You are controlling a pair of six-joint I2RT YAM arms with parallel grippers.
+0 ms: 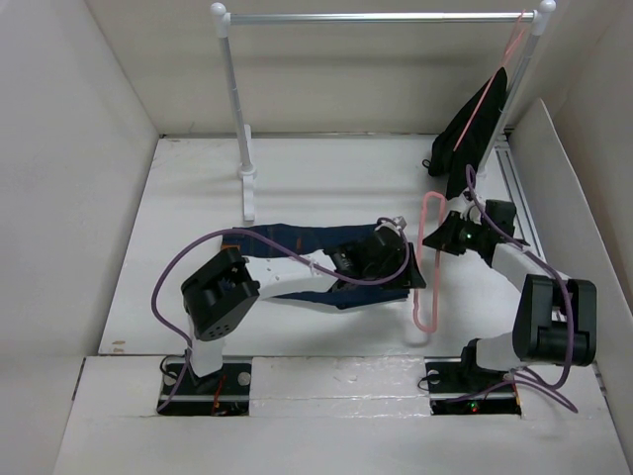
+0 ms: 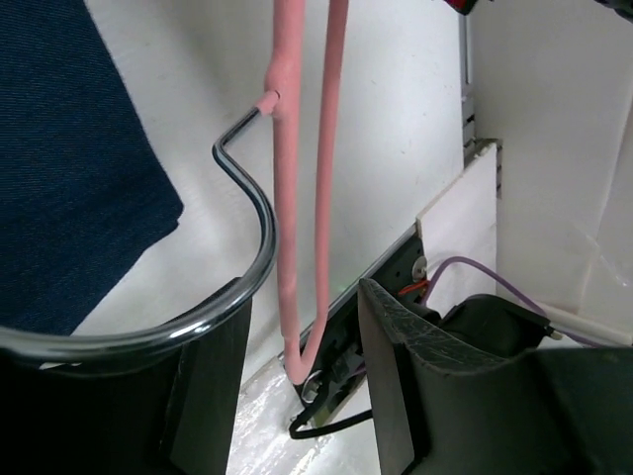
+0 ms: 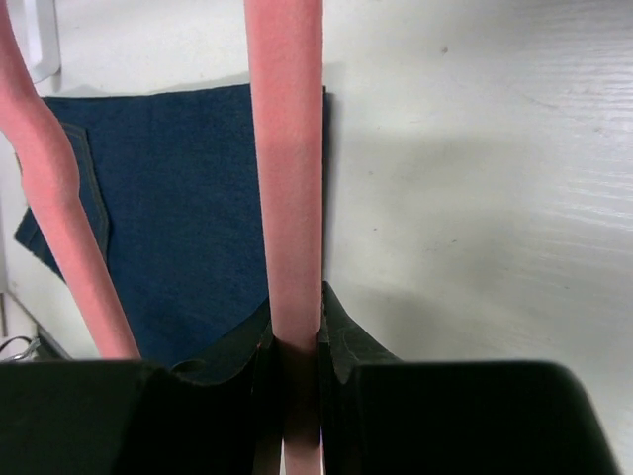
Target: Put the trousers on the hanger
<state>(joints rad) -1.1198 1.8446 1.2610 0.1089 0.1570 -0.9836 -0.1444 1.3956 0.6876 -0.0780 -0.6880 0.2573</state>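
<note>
The trousers lie flat across the middle of the white desk. They are dark navy denim with a fine weave, and the right wrist view shows a line of tan stitching. The left arm reaches over them and hides much of their length, so I can't make out where the legs end.

Just beside their right end is the hanger, a thin pale-pink rounded loop, matte like rubber coating. Its shiny bent metal hook shows only in the left wrist view, close to the lens and partly cut off.

The right pincer is pressed together on one pink bar, with the dark pads meeting the bar on both sides. The hanger's second bar passes to one side of it.

The left pincer is spread, and the narrow end of the loop shows in the gap between its black fingers. I can't tell whether the hook touches the finger it passes.

At the back stands a white rack. From its right end hangs another pink hanger draped in black cloth. A purple cable loops off the left arm.
</note>
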